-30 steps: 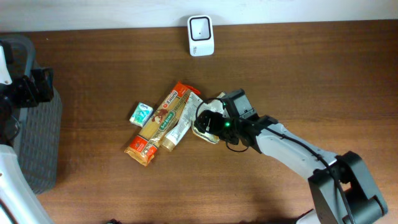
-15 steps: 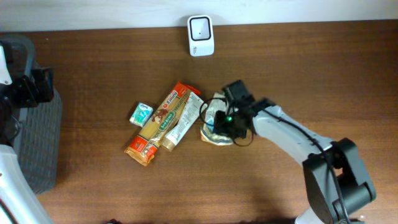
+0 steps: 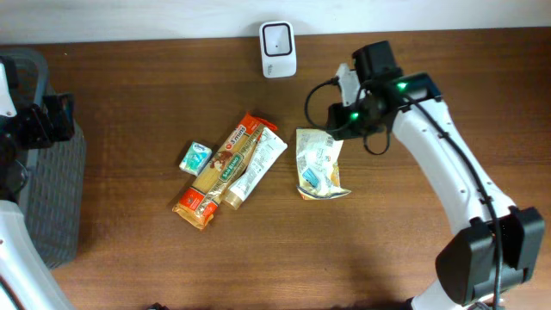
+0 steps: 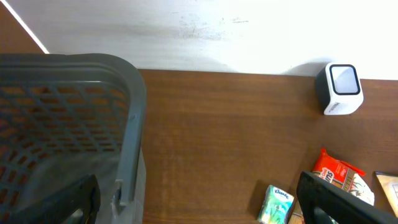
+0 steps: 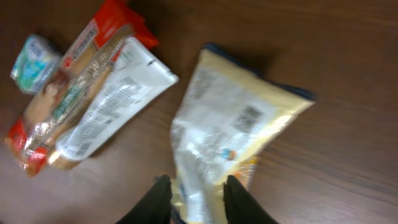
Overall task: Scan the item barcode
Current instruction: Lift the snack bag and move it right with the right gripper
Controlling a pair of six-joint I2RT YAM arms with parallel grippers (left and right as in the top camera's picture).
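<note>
A crinkled yellow-and-white snack packet [image 3: 318, 162] hangs in the middle of the table with its white back up. Its barcode [image 5: 250, 117] shows in the right wrist view. My right gripper [image 3: 333, 129] [image 5: 198, 186] is shut on the packet's upper end, a dark finger on each side of the foil. The white scanner [image 3: 277, 49] [image 4: 341, 89] stands at the back edge, left of that gripper. Far left, my left gripper [image 3: 53, 119] [image 4: 199, 211] hangs open over the basket's edge, holding nothing.
A grey mesh basket [image 3: 53, 198] [image 4: 74, 118] stands at the left edge. Left of the packet lie a white tube [image 3: 256, 165], an orange spaghetti pack [image 3: 219, 172] and a small tissue pack [image 3: 195, 158] [image 4: 275, 204].
My right gripper closed on the packet, then swung up and to the right with it. The packet turned over, so its white back shows. The left arm stayed still.
</note>
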